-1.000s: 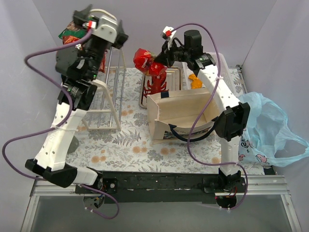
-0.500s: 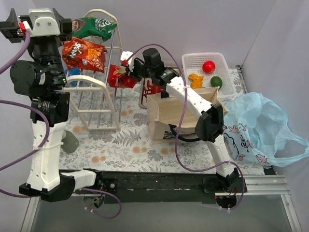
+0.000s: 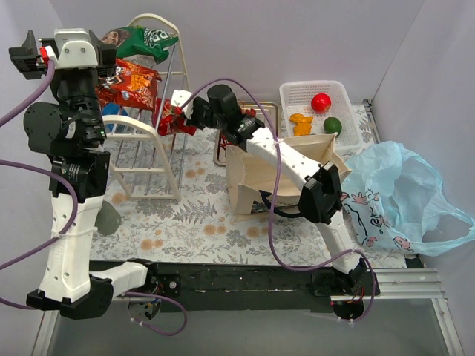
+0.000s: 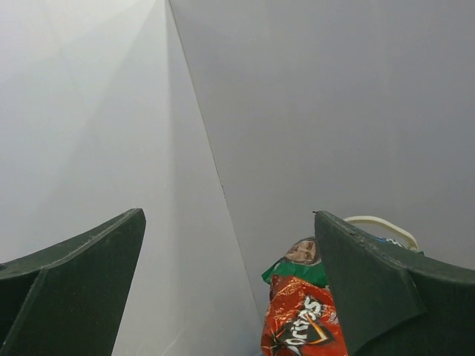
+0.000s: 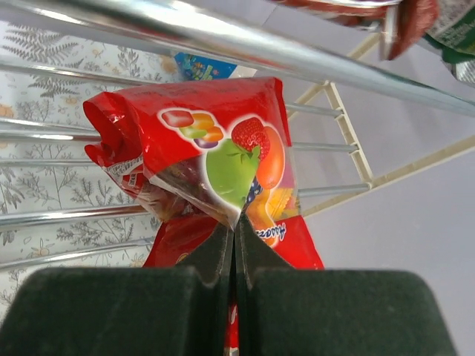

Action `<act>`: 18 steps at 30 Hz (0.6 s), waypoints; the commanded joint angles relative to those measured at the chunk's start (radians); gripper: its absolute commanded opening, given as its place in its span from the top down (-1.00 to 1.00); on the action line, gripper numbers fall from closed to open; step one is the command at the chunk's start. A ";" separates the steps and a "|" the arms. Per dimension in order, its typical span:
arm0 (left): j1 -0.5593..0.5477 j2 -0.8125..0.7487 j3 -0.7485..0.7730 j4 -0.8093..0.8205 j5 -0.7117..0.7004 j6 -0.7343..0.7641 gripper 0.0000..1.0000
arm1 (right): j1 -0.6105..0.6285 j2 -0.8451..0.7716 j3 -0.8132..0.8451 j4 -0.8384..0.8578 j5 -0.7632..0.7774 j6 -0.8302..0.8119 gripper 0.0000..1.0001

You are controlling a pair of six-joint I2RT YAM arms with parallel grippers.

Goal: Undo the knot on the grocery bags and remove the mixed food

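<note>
My right gripper (image 3: 178,111) (image 5: 235,228) is shut on the edge of a red fruit-candy bag (image 3: 168,119) (image 5: 215,148), held against the wire rack (image 3: 145,152). An orange-red Doritos bag (image 3: 130,81) (image 4: 300,326) and a green snack bag (image 3: 141,41) (image 4: 300,263) lie on the rack's top. My left gripper (image 3: 26,55) (image 4: 230,248) is raised at the far left, open and empty. The beige tote (image 3: 278,174) stands open in the middle. The light-blue bag (image 3: 401,196) lies at the right. A red apple (image 3: 320,101) and a green fruit (image 3: 332,124) sit in the white basket (image 3: 349,96).
An orange item (image 3: 299,122) also lies in the basket. The rack's metal bars (image 5: 223,41) cross close above the held bag. A blue-and-white packet lies on the rack's lower shelf. Grey walls close in on the left, back and right.
My right gripper has carried the red candy bag leftward from over the metal tray to the rack. The left arm has pulled up and left, away from the rack.
</note>
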State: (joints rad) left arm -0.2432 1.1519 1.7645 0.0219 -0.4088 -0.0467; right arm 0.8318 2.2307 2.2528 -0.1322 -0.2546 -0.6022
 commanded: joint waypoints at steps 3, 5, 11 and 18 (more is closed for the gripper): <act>0.007 -0.041 -0.013 0.003 -0.016 -0.008 -0.96 | 0.093 -0.186 -0.215 0.427 0.053 -0.123 0.97; 0.007 -0.044 -0.011 -0.004 -0.016 -0.015 -0.96 | 0.110 -0.186 -0.231 0.479 0.083 -0.127 0.97; 0.007 -0.049 -0.011 -0.016 -0.012 -0.021 -0.96 | 0.141 -0.119 -0.150 0.555 0.213 -0.108 0.97; 0.008 -0.058 -0.010 -0.056 -0.010 -0.030 -0.96 | 0.142 -0.100 -0.124 0.566 0.250 -0.054 0.97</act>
State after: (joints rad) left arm -0.2417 1.1156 1.7557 -0.0051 -0.4114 -0.0669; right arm 0.9882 2.1441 2.0338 0.2359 -0.0616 -0.6849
